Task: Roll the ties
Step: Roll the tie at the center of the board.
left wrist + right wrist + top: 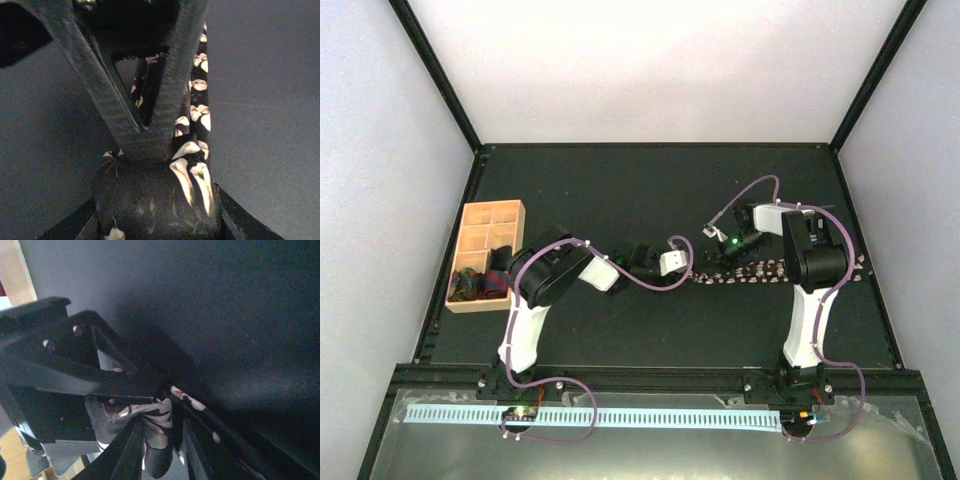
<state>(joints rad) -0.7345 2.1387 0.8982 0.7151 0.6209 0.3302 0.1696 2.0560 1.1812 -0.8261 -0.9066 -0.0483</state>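
The tie (775, 270) lies stretched across the right half of the table (650, 190), running from the right edge towards the middle. Both arms meet at its inner end. The tray (492, 206) sits well apart at the left edge (dark bundles lie in its near compartments).

The left gripper (690, 268) reaches in from the left. In the wrist view its fingers (95, 85) stand wide apart at the bottom edge, on either side of a dark rounded roll (155, 200) at the tie's end. From there the rest of the patterned strip runs straight away from the camera, flat on the table.

The right gripper (718, 258) comes down on the same end from the far side, just beside the left one. Its fingers (127, 450) stand a little apart with a bunched fold of tie (156, 445) between them. The view is dark and cropped, so whether they actually press the fabric cannot be told.
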